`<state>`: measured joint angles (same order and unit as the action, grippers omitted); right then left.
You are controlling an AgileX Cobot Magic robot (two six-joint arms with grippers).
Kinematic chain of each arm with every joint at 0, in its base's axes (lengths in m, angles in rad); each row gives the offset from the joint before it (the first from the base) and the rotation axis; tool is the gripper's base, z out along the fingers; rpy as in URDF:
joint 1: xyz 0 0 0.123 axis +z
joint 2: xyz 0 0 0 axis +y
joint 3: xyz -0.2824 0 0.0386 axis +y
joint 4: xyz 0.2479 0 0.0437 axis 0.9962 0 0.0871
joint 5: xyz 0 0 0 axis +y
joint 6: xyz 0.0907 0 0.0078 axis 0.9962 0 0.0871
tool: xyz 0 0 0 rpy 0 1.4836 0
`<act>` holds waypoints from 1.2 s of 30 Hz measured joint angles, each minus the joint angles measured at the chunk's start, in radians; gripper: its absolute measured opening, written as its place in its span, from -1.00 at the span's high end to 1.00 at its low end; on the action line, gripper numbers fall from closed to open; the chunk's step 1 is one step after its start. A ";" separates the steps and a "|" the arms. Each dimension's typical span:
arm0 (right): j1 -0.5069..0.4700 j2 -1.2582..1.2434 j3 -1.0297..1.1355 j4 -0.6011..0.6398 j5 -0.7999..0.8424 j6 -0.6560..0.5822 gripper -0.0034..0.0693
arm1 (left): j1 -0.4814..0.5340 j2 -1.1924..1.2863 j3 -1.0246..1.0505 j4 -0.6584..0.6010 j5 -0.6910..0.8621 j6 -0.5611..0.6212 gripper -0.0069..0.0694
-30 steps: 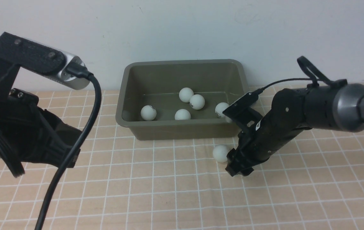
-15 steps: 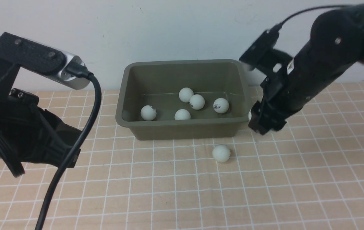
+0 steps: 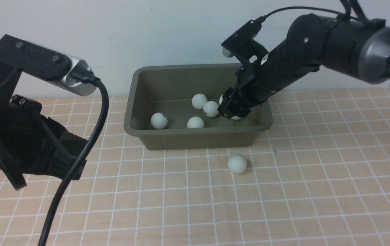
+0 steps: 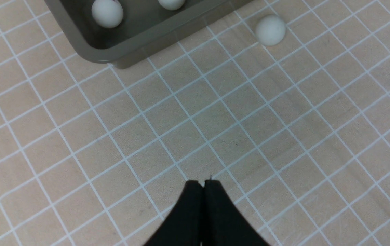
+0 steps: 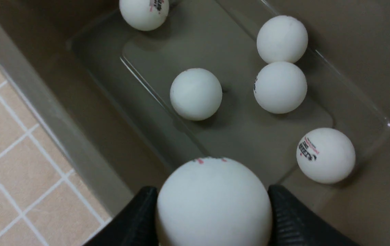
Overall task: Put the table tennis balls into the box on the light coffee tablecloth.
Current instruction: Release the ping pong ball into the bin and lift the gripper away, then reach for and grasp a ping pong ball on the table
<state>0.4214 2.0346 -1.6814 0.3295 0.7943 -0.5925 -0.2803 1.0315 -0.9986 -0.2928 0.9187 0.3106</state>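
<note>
The olive-green box (image 3: 198, 138) stands on the light coffee tablecloth (image 3: 181, 205) at the back centre. Several table tennis balls (image 3: 195, 122) lie inside it. My right gripper (image 3: 229, 111) is above the box's right end and is shut on a table tennis ball (image 5: 213, 201), held above the box floor (image 5: 242, 136). Another ball (image 3: 237, 164) lies on the cloth just in front of the box; it also shows in the left wrist view (image 4: 270, 30). My left gripper (image 4: 203, 182) is shut and empty, hovering over the cloth to the box's front left.
A pale wall rises right behind the box. The left arm's body and cable (image 3: 78, 160) fill the left side of the front view. In the right wrist view the box's near wall (image 5: 61, 112) runs beside the held ball.
My right arm rose from the cloth beside the loose ball, carrying a ball, swung past the box's right end, and is now above the box. The left arm has not moved.
</note>
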 joint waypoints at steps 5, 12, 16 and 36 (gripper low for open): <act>0.000 0.053 -0.040 0.003 -0.011 0.028 -0.15 | 0.000 0.000 0.000 0.000 0.012 0.001 1.00; 0.000 0.037 -0.085 -0.085 0.053 0.087 -0.54 | 0.000 0.000 0.000 0.000 0.014 0.001 1.00; 0.000 -0.037 -0.170 -0.131 0.213 0.161 -0.47 | 0.000 0.000 0.000 0.000 0.014 0.001 1.00; 0.000 -0.339 -0.150 -0.065 0.464 0.277 0.94 | 0.000 0.000 0.000 -0.001 0.008 0.001 1.00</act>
<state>0.4214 1.6960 -1.8313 0.2649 1.2581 -0.3157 -0.2803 1.0315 -0.9986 -0.2940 0.9270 0.3117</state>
